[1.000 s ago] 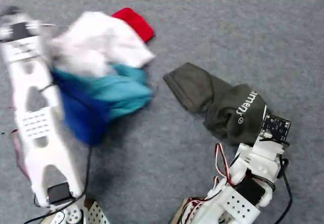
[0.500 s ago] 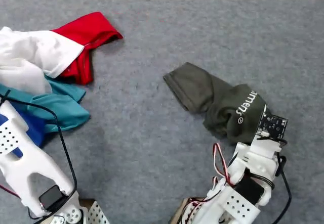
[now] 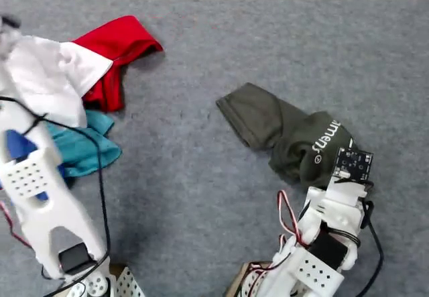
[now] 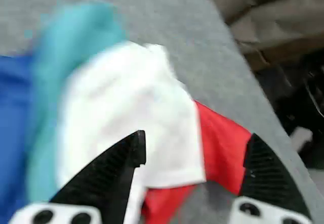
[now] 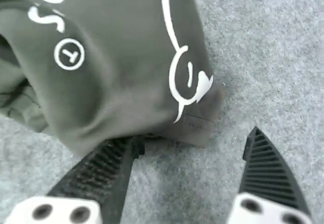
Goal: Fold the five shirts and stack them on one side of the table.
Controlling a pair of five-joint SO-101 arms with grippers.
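- Right wrist view gives us the main thing: the dark shirt [image 5: 116, 67] lies just ahead of the right gripper [image 5: 197, 137]. Its hemmed corner pokes toward the gap between the two jaws. The jaws are wide apart and hold nothing.
- From high up, we see the dark shirt as a long crumpled lump. Its long way runs from the middle of the table down to the right arm [image 3: 328, 236]. So the near end is the one at the jaws.
- We think the right arm is much nearer to this shirt than the left arm [image 3: 47, 196], which is well apart from it.
- The left gripper [image 4: 196, 137] hangs over the pile at the other side of the table. Its jaws are wide apart too and hold nothing.
- Below those jaws lie the white shirt [image 4: 126, 107] and the red shirt [image 4: 217, 148], touching. The teal shirt [image 3: 87, 149] and the blue shirt [image 4: 12, 133] are bunched up against them.
- We think none of the five shirts is folded yet.
- The table [image 3: 201, 196] has a grey fuzzy cover, so we guess cloth will drag a bit and not slide.
- Past the far edge of the table is a dim room with some wooden furniture.
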